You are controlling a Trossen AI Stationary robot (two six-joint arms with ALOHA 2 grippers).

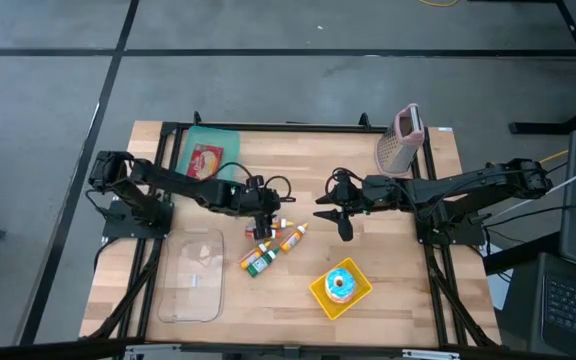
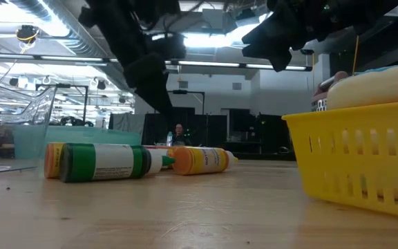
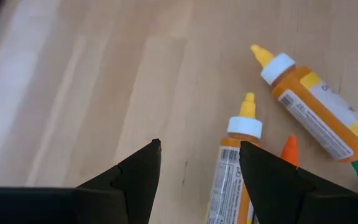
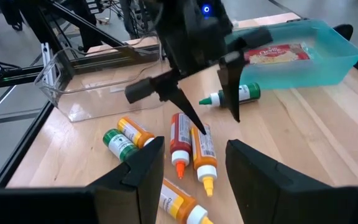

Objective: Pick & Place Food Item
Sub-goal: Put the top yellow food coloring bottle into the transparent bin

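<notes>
Lab or workshop: exposed silver ceiling ducts [image 2: 19, 52], strip lights, butcher-block wooden table [image 1: 388, 300] on black frame.

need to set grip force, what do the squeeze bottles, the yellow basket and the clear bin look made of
Squeeze bottles: likely soft plastic, glossy, with printed labels and moulded nozzle caps. Yellow basket: seemingly rigid moulded plastic, its slotted walls with an even sheen. Clear bin: transparent hard plastic or acrylic; the wood table shows through it.
</notes>
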